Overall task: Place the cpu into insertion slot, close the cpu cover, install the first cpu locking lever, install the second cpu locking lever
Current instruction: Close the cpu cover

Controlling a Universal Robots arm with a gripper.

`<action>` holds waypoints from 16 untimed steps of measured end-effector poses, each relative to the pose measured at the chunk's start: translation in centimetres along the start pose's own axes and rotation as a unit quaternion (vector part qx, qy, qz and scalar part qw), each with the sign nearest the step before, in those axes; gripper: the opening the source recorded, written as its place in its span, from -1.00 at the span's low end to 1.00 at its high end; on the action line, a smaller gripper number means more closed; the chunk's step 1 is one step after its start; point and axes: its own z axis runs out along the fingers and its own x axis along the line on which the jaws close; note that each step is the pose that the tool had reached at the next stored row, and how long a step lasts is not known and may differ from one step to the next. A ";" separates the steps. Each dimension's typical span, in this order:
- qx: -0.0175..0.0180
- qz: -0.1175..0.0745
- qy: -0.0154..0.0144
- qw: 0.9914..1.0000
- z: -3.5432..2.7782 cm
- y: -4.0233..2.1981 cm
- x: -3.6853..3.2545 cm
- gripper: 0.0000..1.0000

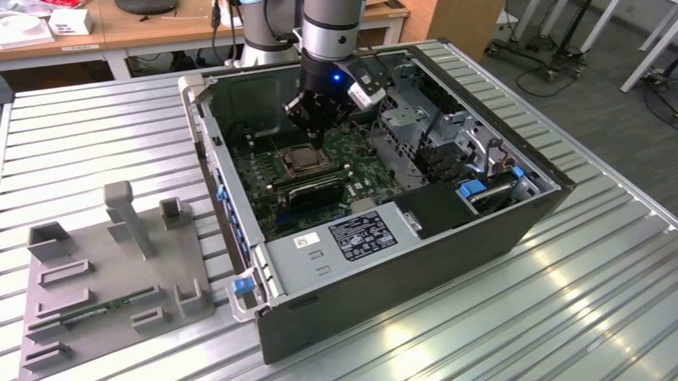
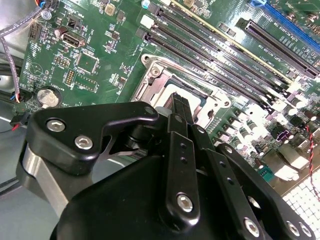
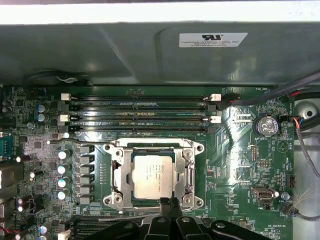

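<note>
1. The gripper (image 3: 167,202) looks pinched together, with nothing visible between the tips. The tips are over the cpu cover (image 3: 116,172), toward its coin-cell side. Whether they touch it or sit just above, can't tell.
2. In the exterior view the gripper (image 1: 314,119) comes down from above into the open computer case (image 1: 424,254), close over the socket area. In the second wrist view the fingers (image 2: 175,130) point at the cover's window.
3. The cpu (image 3: 152,175) sits flat and square in the insertion slot (image 3: 153,151), below the tips. The cover looks lowered over it, and the chip top shows through the window.
4. A thin lever rod (image 3: 80,143) runs along one of the slot's memory-slot sides, parallel to those slots. Its end sticks out past the cover corner toward the capacitor row (image 3: 62,170). Latched or not, can't tell. The gripper is over the socket itself.
5. Room:
   - Memory slots hem in two opposite sides, with a grey metal wall (image 3: 125,55) beyond one set.
   - Capacitors crowd one flank.
   - The other flank is barer motherboard (image 3: 235,165), with a coin cell (image 3: 265,125) and cables (image 3: 300,85) further out.
   - Above the socket it's open but for the gripper.
</note>
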 end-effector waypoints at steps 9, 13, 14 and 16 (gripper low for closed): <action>0.000 -0.012 0.000 1.000 0.00 0.00 0.00 -0.79; 0.000 -0.012 0.000 1.000 0.00 0.00 0.00 -0.79; 0.000 -0.012 0.000 1.000 0.00 0.00 0.00 -0.79; 0.000 -0.012 0.000 1.000 0.00 0.00 0.00 -0.79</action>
